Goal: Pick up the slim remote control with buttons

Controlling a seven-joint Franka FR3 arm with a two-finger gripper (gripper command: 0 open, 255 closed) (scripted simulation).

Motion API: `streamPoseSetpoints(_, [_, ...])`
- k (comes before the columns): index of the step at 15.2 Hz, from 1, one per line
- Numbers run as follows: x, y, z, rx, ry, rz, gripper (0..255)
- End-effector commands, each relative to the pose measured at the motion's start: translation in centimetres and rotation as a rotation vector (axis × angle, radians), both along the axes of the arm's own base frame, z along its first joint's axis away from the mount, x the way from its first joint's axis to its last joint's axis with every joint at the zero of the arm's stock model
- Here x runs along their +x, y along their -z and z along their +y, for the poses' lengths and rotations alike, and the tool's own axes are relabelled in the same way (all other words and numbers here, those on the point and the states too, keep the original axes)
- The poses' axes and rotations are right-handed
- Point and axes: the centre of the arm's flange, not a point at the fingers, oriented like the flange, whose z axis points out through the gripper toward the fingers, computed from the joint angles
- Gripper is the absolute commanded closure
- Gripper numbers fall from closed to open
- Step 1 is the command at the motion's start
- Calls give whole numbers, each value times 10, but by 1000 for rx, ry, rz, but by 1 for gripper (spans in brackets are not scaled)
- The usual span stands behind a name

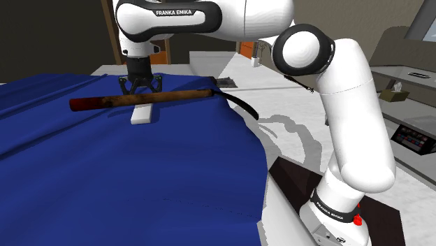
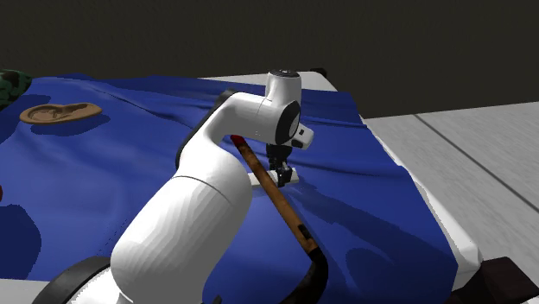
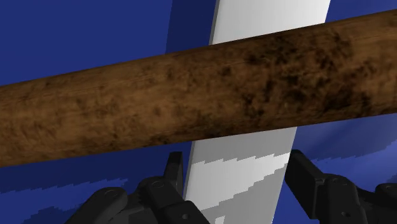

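Remote (image 1: 142, 114): a plain white slim slab lying flat on the blue cover (image 1: 105, 182), at about 9 o'clock from the middle of the shoulder view. No buttons are drawn on it.
Rod (image 1: 140, 100): a mottled brown stick lying across the remote, running from 9 to 3 o'clock in the shoulder view and resting on top of it.
Tool (image 3: 235, 159): parted, holding nothing. In the wrist view one finger stands on each side of the remote's width. It hangs over the part of the remote beyond the rod in the shoulder view.
Main risk: the rod pins the remote, so a straight lift would likely drag or roll the rod, and the remote could tip out of the grip.
Second risk: the fingers open along nearly the same line as the rod, so coming lower they may land on it or close on it instead.
Third risk: the cover looks soft and creased, and a thin slab may sink into it, leaving little edge to catch.
Unclear: whether the fingertips already touch the rod.
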Motion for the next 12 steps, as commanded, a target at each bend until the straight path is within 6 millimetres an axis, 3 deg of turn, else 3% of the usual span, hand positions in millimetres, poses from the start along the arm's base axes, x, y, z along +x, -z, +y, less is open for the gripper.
streamPoseSetpoints(1, [0,2,0,-1,-1,3,255])
streamPoseSetpoints(12, [0,-52,-1,-1,-1,3,255])
